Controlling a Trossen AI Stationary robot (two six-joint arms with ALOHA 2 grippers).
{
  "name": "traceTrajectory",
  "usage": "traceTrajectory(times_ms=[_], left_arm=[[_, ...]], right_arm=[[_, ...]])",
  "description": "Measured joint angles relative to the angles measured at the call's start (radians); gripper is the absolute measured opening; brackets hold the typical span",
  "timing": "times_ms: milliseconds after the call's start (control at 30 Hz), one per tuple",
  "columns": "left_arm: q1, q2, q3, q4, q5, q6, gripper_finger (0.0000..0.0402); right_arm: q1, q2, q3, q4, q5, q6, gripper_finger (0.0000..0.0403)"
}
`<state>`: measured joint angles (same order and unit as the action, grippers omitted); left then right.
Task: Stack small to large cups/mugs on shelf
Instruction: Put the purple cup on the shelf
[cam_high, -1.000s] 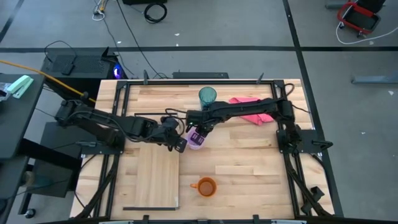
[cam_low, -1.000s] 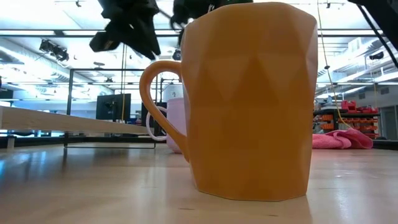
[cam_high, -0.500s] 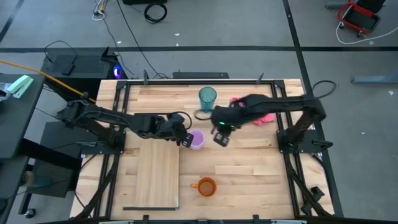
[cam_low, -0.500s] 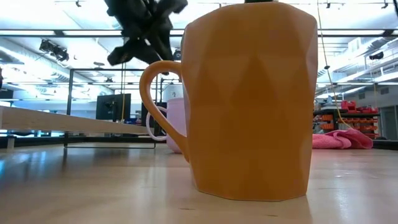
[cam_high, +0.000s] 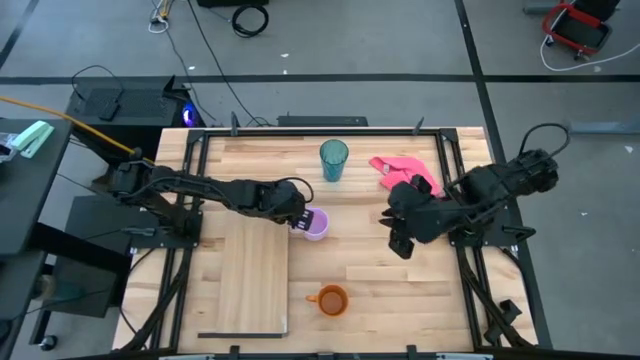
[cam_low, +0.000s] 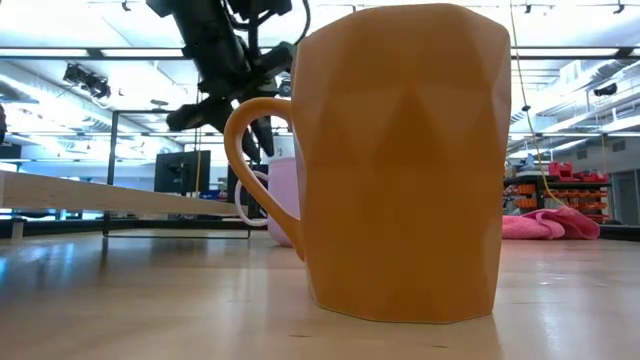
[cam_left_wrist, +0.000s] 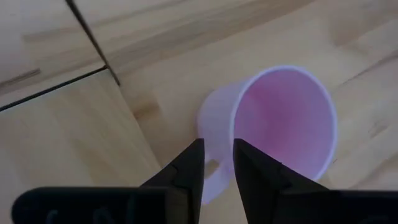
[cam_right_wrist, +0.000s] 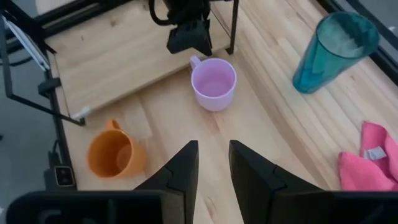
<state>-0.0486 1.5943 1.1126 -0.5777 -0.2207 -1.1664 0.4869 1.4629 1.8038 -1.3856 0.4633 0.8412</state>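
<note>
The small lilac mug stands upright on the table beside the shelf's far right corner, its handle turned toward my left gripper. My left gripper is open and slants down just over that handle, one finger on each side, without touching it. The orange mug stands upright near the front edge and fills the low view. At the back stands the teal tumbler. The shelf lies flat at the front left. My right gripper hangs open and empty, high over the table's right half.
A pink cloth lies at the back right, near my right arm. The shelf's thin black wire frame runs along its far end, close to the lilac mug. Bare wood lies between the lilac mug and the orange mug.
My right gripper has drawn away from the lilac mug toward the table's right edge and risen, turning as it went. My left gripper has come down and moved right, toward the mug's handle. The lilac mug stays on the table.
</note>
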Motion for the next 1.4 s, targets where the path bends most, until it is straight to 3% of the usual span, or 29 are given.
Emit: traceTrajectory(times_ms=[233,567,800,933,1133,1400], left_arm=[[0.006,0.042,0.001,0.052,0.073,0.007,0.0100],[0.006,0.056,0.000,0.097,0.081,0.001,0.0102],[-0.001,0.055,0.000,0.144,0.094,-0.001,0.0099],[-0.002,0.055,0.000,0.187,0.100,-0.013,0.0102],[-0.001,0.054,0.000,0.213,0.106,-0.026,0.0105],[0.002,0.054,0.000,0.213,0.106,-0.032,0.0105]], right_arm=[[0.022,0.031,-0.002,-0.042,0.014,0.024,0.0097],[0.022,0.027,-0.070,-0.039,0.010,0.050,0.0097],[-0.027,0.027,-0.261,-0.006,0.000,0.027,0.0096],[-0.096,0.025,-0.410,0.095,-0.051,-0.002,0.0091],[-0.232,0.025,-0.620,0.403,-0.175,-0.091,0.0081],[-0.413,0.029,-0.796,0.773,-0.332,-0.138,0.0077]])
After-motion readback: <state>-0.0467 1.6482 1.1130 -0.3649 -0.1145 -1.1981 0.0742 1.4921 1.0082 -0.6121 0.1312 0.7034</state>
